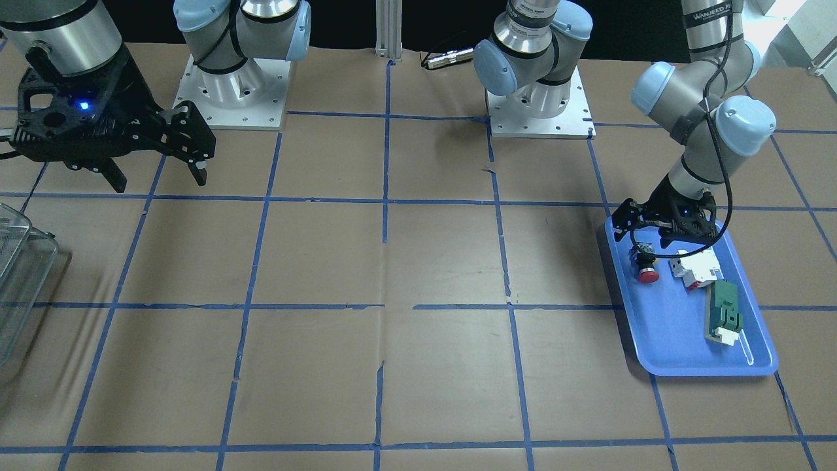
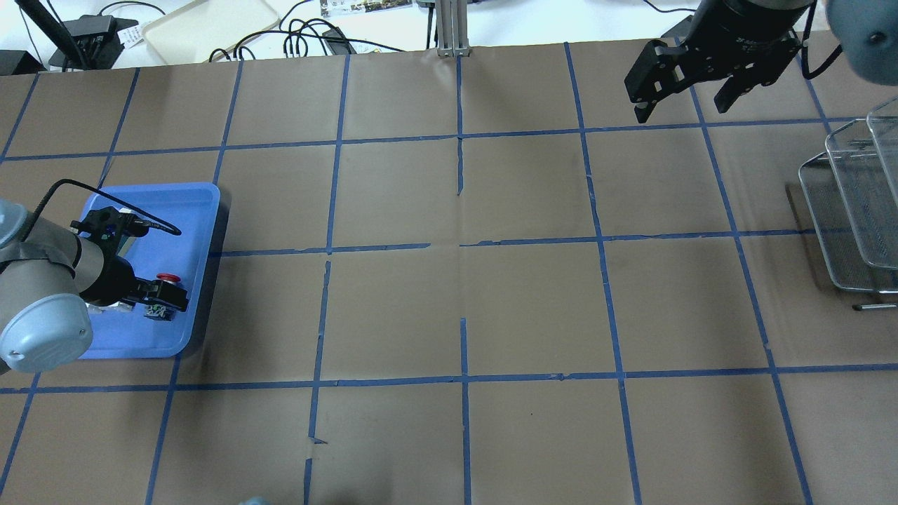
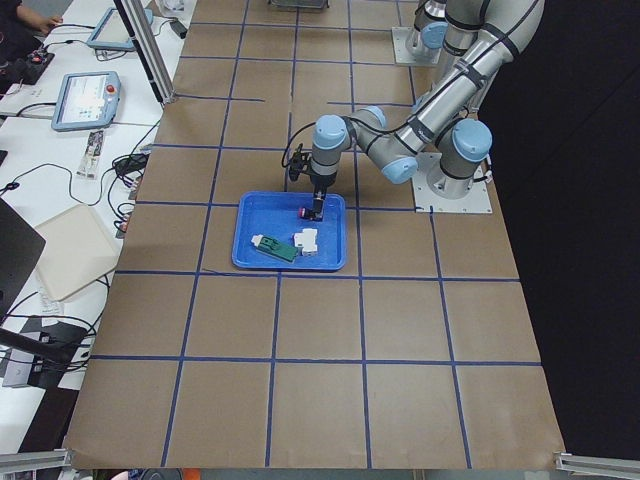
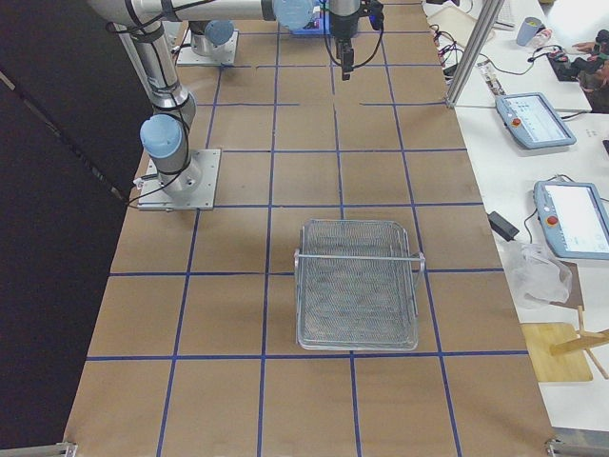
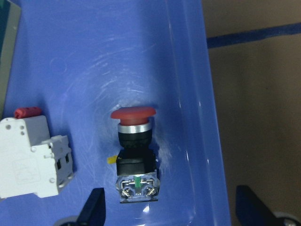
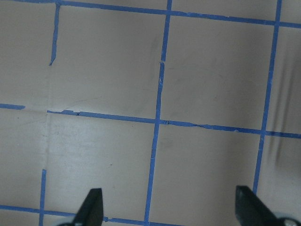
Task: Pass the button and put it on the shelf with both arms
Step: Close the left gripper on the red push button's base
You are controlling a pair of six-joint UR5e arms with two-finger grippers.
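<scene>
The button (image 5: pixel 135 150) lies on its side in the blue tray (image 5: pixel 117 56), red cap away from the wrist camera, near the tray's rim. It also shows in the front view (image 1: pixel 647 267) and the overhead view (image 2: pixel 166 278). My left gripper (image 5: pixel 171 209) is open and hangs low over the button's rear block, one finger on each side, apart from it; it shows in the front view (image 1: pixel 654 242). My right gripper (image 1: pixel 160 180) is open and empty, high above bare table at the other end (image 2: pixel 680 111).
A white-and-red block (image 1: pixel 693 268) and a green-and-white flat part (image 1: pixel 722 317) lie in the tray (image 1: pixel 667 340) beside the button. A wire mesh shelf (image 2: pixel 856 203) stands at the table's right end, below the right gripper's side. Blue tape lines grid the brown table.
</scene>
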